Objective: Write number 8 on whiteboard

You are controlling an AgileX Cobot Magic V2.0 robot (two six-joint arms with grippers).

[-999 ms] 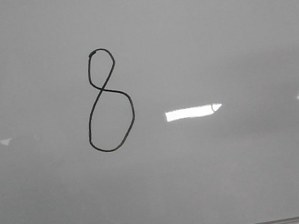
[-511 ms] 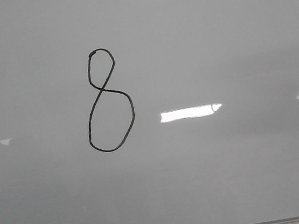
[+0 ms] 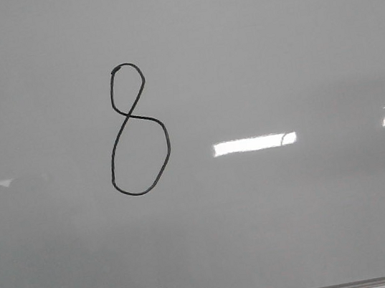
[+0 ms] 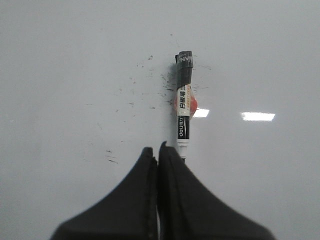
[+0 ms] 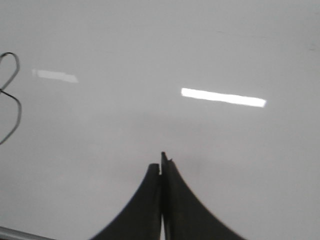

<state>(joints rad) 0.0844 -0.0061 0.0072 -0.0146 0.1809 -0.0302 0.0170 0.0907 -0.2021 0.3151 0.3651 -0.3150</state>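
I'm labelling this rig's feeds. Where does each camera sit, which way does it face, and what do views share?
Front: looks forward over the whiteboard, seeing the number 8; no arm shows.
Left wrist: on the left arm, facing the board; shut left gripper shows, a marker lying beyond it, with smudges.
Right wrist: on the right arm, facing the board; shut right gripper shows.
Shared: front and right wrist both see the 8.
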